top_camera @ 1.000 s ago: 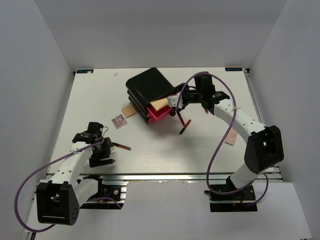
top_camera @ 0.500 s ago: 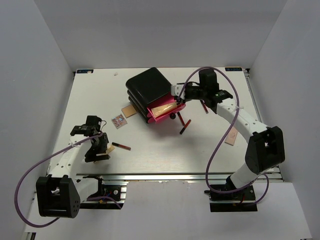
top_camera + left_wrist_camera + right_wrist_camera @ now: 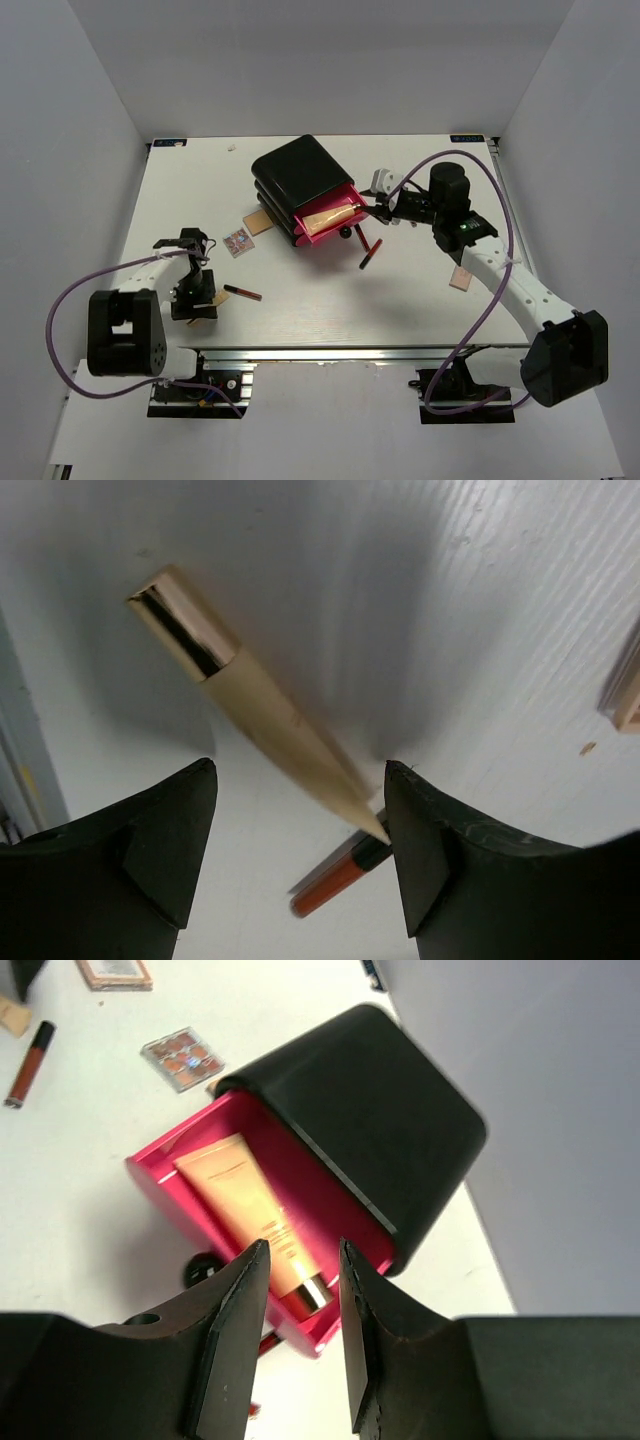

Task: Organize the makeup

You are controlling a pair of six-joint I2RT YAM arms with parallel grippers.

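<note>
While the left gripper point(image 3: 300, 780) hangs released above the table point(image 3: 480, 600), a gold-capped beige tube point(image 3: 270, 725) lies flat between its spread fingers, pointed end near a red lip tube point(image 3: 335, 880). Right gripper point(image 3: 303, 1250), jaws narrowly parted and empty, hovers near the open pink drawer point(image 3: 165, 1185) of the black box point(image 3: 390, 1120), where a second beige tube point(image 3: 245, 1210) lies

A white wood-grain table point(image 3: 330, 300) sits boxed by plain pale-grey walls point(image 3: 320, 70) on three sides, evenly lit.
</note>
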